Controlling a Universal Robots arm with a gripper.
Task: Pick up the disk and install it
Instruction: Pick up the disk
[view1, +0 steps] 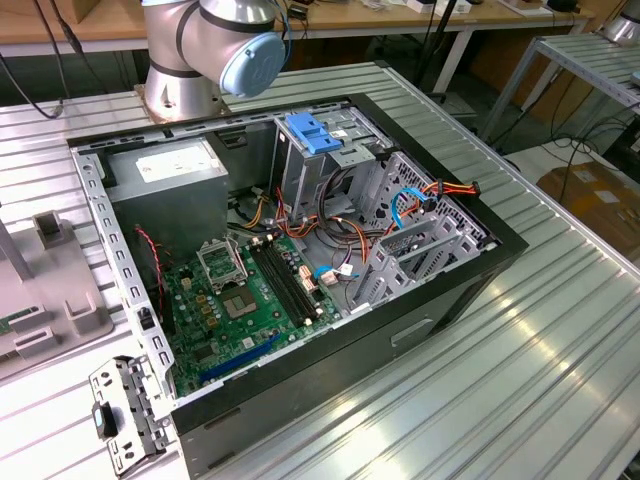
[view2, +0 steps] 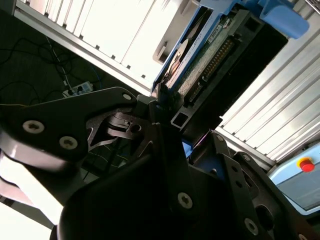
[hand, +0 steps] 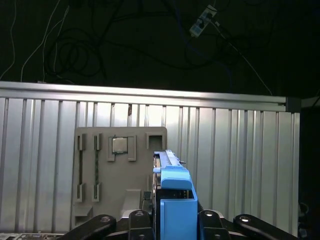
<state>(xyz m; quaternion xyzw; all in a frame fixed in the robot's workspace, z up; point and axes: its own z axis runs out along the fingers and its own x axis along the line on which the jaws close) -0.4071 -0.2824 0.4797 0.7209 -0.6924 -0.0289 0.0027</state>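
Note:
In the first wrist view the disk (hand: 174, 192) stands edge-on, its blue plastic side rail facing the camera, between the dark linkages of my gripper (hand: 175, 217). The second wrist view shows its green circuit-board side and connector, the disk (view2: 212, 52) framed by blue rails and clamped at one end by my gripper (view2: 165, 107). The gripper is shut on the disk and holds it in the air over the ribbed aluminium table (hand: 240, 165). In the exterior view the open computer case (view1: 300, 250) lies on its side with the metal drive cage (view1: 320, 170) at its far end.
A blue latch (view1: 314, 131) tops the cage, beside the grey power supply (view1: 170, 178). The motherboard (view1: 250, 295) and loose cables (view1: 420, 200) lie in the case. A grey fixture plate (hand: 100, 200) carries a chip (hand: 119, 145). The arm's base (view1: 195, 60) stands behind the case.

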